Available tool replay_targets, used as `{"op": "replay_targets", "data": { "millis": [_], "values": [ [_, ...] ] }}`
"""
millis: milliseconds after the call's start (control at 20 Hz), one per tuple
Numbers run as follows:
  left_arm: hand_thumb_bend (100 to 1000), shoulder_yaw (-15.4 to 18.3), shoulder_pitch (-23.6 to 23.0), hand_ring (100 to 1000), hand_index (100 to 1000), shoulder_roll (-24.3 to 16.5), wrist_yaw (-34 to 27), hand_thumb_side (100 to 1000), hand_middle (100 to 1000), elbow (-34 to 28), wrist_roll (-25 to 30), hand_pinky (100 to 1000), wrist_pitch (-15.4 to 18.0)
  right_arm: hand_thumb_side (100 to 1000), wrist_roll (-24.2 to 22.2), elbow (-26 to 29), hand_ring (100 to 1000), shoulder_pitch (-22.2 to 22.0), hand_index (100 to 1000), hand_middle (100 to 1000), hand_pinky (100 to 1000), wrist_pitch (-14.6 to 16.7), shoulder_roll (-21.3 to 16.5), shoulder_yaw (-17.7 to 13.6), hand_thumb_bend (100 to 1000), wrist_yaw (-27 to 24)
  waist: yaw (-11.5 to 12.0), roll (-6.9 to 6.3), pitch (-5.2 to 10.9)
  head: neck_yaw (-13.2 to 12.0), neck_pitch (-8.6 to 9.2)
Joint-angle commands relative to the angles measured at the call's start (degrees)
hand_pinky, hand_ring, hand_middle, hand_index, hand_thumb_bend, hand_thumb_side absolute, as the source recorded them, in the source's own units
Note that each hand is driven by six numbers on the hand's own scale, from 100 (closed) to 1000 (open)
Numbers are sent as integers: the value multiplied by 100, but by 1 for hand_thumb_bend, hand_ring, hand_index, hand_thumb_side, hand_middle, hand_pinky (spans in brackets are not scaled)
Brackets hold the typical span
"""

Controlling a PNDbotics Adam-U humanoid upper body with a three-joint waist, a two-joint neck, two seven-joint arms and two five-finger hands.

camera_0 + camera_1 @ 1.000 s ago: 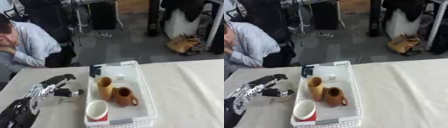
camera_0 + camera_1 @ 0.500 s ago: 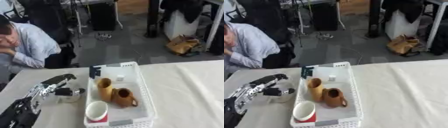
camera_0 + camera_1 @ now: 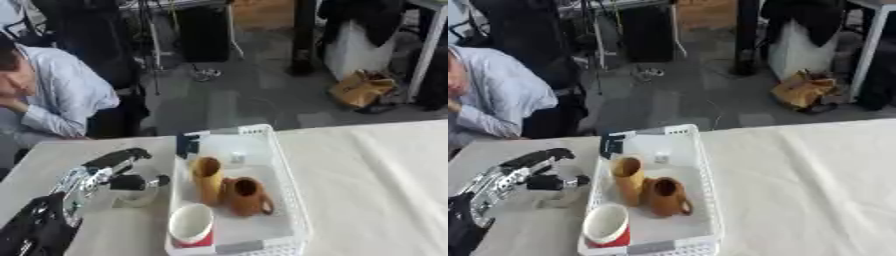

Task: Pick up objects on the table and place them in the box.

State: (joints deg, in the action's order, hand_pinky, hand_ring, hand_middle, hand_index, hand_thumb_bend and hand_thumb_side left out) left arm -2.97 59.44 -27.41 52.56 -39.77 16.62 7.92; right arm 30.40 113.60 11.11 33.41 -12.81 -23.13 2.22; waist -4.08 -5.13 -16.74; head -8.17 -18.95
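Observation:
My left hand (image 3: 94, 172) reaches in from the lower left, its fingers stretched out and its thumb pointing toward the basket. Just below the thumb a pale, glass-like cup (image 3: 137, 196) stands on the table, close to the hand; whether they touch I cannot tell. To its right stands the white basket (image 3: 290, 186). Inside it are a tall tan cup (image 3: 206, 179), a brown mug (image 3: 246, 196), a red-and-white cup (image 3: 192, 224), a small dark thing (image 3: 187, 145) at the far left corner and a small white bit (image 3: 237, 158). My right hand shows in neither view.
A light cloth covers the table (image 3: 376, 185), which runs wide to the right of the basket. A person in a light shirt (image 3: 61, 100) sits beyond the table's far left edge. Chairs, bags and table legs stand on the floor behind.

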Motion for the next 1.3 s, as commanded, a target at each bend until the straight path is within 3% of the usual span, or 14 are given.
{"op": "replay_targets", "data": {
  "millis": [50, 1300],
  "values": [
    [744, 90, 147, 1000, 1000, -115, 37, 925, 1000, 8, 4, 1000, -28, 1000, 10, 99, 807, 56, 649, 658, 743, 45, -70, 5, 100, -28, -13, 21, 73, -28, 57],
    [717, 191, 202, 1000, 1000, -111, 393, 942, 1000, 190, -114, 1000, -98, 1000, -13, 99, 807, 105, 643, 656, 742, 41, -43, 22, 100, -35, -69, 3, -10, -68, 128]
  ]
}}
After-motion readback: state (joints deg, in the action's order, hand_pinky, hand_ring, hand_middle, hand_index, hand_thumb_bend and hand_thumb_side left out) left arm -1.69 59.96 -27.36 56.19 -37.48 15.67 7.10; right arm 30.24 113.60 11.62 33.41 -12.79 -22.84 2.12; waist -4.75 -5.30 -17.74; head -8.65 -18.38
